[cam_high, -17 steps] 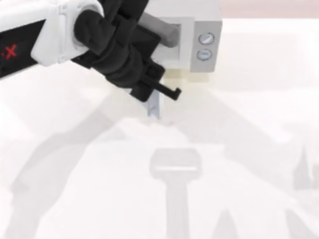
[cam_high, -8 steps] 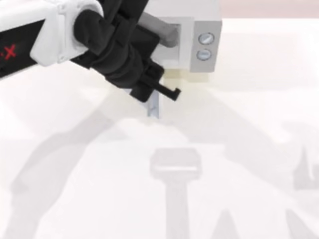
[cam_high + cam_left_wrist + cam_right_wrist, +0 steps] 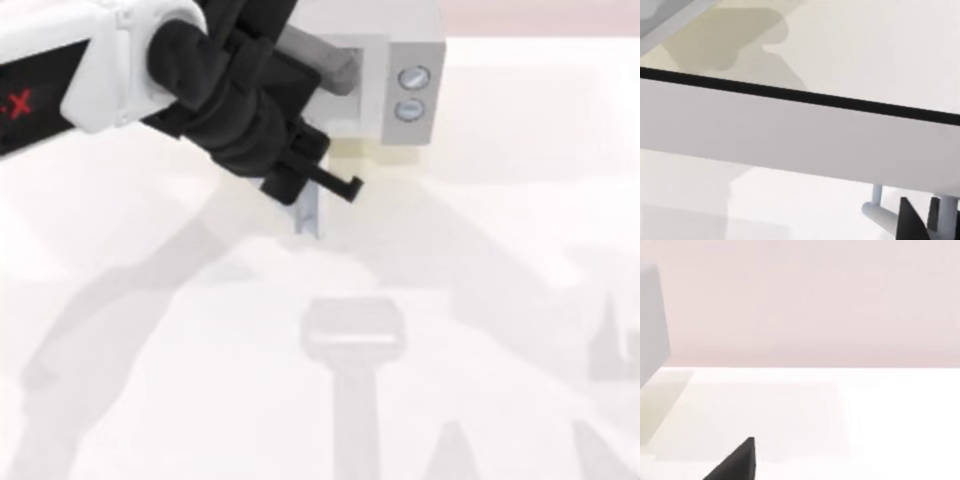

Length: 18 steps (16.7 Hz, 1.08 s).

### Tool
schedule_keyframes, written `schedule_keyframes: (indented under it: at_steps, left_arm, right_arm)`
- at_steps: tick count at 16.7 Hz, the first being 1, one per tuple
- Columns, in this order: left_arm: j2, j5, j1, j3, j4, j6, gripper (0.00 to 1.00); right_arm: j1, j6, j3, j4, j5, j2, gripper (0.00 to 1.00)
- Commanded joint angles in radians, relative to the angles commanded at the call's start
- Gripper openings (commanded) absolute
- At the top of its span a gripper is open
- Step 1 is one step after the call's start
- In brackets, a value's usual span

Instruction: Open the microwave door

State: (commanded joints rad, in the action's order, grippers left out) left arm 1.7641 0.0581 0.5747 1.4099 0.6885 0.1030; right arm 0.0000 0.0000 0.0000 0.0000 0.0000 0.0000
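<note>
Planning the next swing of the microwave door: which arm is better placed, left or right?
Left. Its gripper is at the edge of the open microwave door, in front of the microwave. The right arm does not show in the top view, so it looks parked.

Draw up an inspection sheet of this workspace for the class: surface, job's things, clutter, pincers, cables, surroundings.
Surface: plain white table, crossed only by shadows.
Job's things: small light-grey boxy microwave at the table's far edge. Its flat light-grey microwave door is swung out, seen edge-on from above, and the cavity is exposed. The two round grey knobs are untouched.
Clutter: nothing seen.
Pincers: the black left pincer is at the door's free edge. The right pincer shows only as a dark tip in its own wrist view, away from the microwave.
Cables: nothing seen.
Surroundings: pale pink wall behind the table.
</note>
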Motion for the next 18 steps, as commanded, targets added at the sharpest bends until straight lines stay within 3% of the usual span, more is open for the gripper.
schedule_keyframes:
  at_steps: [9, 18]
  left_arm:
    - [-0.052, 0.079, -0.051, -0.057, 0.006, 0.138, 0.00]
    - [-0.053, 0.081, -0.053, -0.061, 0.007, 0.142, 0.00]
  right_arm:
    - [0.000, 0.000, 0.000, 0.000, 0.000, 0.000, 1.00]
    - [0.000, 0.000, 0.000, 0.000, 0.000, 0.000, 1.00]
